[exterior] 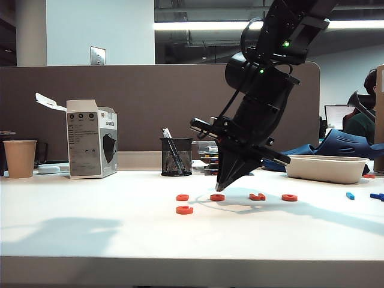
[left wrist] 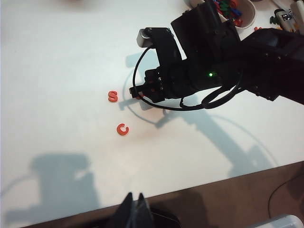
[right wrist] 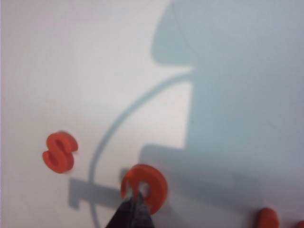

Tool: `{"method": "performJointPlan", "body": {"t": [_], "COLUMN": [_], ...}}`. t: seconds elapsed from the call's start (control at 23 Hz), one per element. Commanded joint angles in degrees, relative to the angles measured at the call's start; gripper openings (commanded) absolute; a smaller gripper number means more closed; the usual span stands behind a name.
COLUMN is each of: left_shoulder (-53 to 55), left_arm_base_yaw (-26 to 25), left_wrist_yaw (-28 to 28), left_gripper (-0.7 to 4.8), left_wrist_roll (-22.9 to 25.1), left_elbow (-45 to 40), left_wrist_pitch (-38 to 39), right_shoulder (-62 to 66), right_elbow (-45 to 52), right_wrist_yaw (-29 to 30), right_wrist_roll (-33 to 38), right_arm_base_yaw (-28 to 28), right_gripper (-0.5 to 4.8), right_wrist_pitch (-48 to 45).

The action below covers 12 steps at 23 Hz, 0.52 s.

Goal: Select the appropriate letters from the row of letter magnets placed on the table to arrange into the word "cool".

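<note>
Front letter: an orange-red C (exterior: 184,209) lies nearest the camera on the table (exterior: 90,234), alone in front of the row, already set apart.
Row behind: S (exterior: 182,197), ring (exterior: 217,197), a U-like piece (exterior: 257,196) and another ring (exterior: 289,197), with blue pieces (exterior: 350,195) far to the right.
Right gripper: its jaws are closed to one point (right wrist: 135,202), the tip just above the ring (right wrist: 145,186) at its hole; nothing is lifted.
Key relation: the ring is directly under the tip; the C lies toward the camera and a little left, so I judge the ring must go beside it there.
Left gripper: closed, empty (left wrist: 135,209), high and well apart from the letters.
Free room: wide bare table around the C; the front edge is well apart.
</note>
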<state>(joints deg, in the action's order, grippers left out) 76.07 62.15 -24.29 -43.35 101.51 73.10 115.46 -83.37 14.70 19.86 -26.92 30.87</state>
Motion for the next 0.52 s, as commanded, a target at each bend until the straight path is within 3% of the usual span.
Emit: {"method": "performJointPlan", "body": {"t": [0.04, 0.52], "left_shoulder": [-0.2, -0.2], "left_arm_base_yaw": [-0.1, -0.1], "left_wrist_yaw": [-0.3, -0.5], "left_gripper": [-0.03, -0.03], "left_wrist_roll": [0.1, 1.2], "left_elbow": [0.1, 0.1], "left_wrist_pitch": [-0.3, -0.2], "right_shoulder": [-0.3, 2.2], "right_elbow": [-0.3, -0.4], "right_wrist_yaw": [-0.8, -0.5], "right_wrist_roll": [0.1, 0.1], "right_arm_base_yaw": [0.0, 0.0], "right_gripper": [-0.03, -0.02], "right_wrist_pitch": [-0.7, 3.5]}}
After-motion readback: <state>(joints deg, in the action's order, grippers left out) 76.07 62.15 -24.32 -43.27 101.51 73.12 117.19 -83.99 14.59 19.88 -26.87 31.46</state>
